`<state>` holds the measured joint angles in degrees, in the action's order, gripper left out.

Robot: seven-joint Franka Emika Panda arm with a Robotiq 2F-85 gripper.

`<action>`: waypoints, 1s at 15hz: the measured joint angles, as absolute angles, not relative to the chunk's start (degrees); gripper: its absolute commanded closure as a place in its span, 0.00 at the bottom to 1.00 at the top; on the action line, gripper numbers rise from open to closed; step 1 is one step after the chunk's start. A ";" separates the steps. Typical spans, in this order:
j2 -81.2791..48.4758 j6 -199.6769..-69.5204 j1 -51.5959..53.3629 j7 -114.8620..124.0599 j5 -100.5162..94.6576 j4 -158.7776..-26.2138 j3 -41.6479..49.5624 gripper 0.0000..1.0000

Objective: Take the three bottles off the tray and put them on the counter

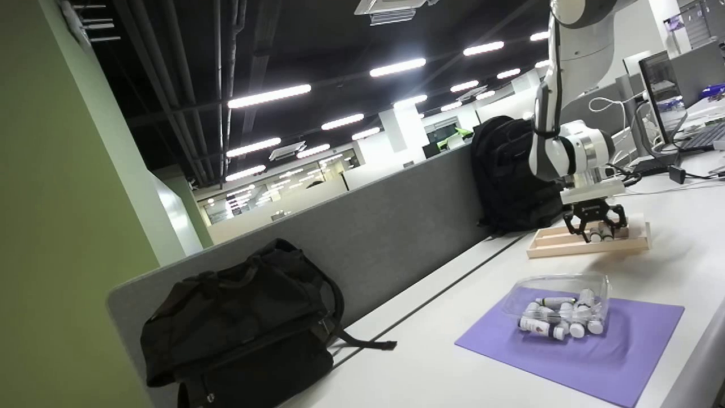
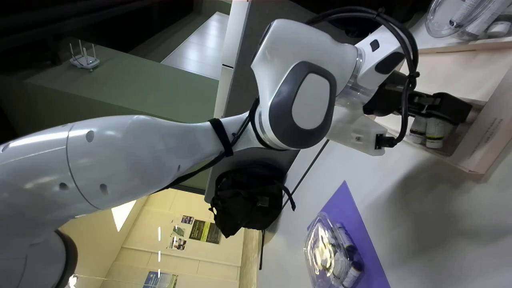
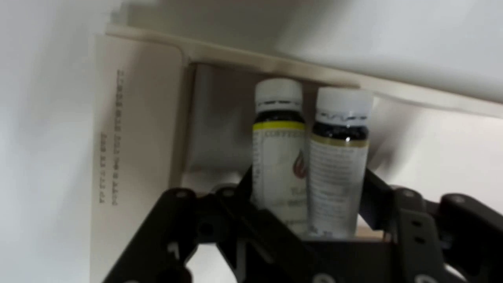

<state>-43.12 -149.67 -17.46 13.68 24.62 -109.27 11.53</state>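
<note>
Jaws look clamped on left bottle [image 3: 279, 165] and right bottle [image 3: 338, 181] together (wrist view); uneven squeeze could drop one into tray [image 3: 149, 118].

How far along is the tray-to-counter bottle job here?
Done: no placement confirmed; the white-capped bottles at the clear container are over the purple mat, not bare counter. In hand: the gripper appears closed on two bottles at the tray; whether they're lifted is unclear. Left: setting that pair on the counter, plus a third bottle I can't identify.
</note>
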 measured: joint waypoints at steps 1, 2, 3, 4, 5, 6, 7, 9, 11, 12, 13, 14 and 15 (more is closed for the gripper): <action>-43.11 -149.65 -17.46 13.69 24.62 -109.02 11.55 0.81; -43.11 -149.62 -17.47 13.71 24.62 -108.79 11.56 0.88; -43.11 -149.59 -17.47 13.75 24.62 -108.57 11.57 0.93; -43.03 -149.41 -17.47 13.87 24.63 -108.29 11.57 0.92; -42.82 -148.91 -17.47 14.05 24.64 -107.90 11.57 0.92; -42.41 -148.23 -17.47 14.34 24.65 -107.48 11.57 0.92; -41.73 -147.36 -17.47 14.60 24.67 -107.10 11.56 0.92; -39.69 -145.18 -17.47 14.88 24.72 -106.45 11.49 0.92; -36.94 -142.45 -17.45 15.00 24.72 -106.14 11.31 0.92; -35.36 -140.97 -17.40 15.01 24.72 -106.13 11.09 0.92; -33.95 -139.85 -17.22 15.01 24.71 -106.21 10.87 0.92; -32.79 -139.14 -16.89 15.01 24.70 -106.42 10.68 0.92; -31.81 -138.83 -16.39 15.00 24.69 -106.92 10.39 0.92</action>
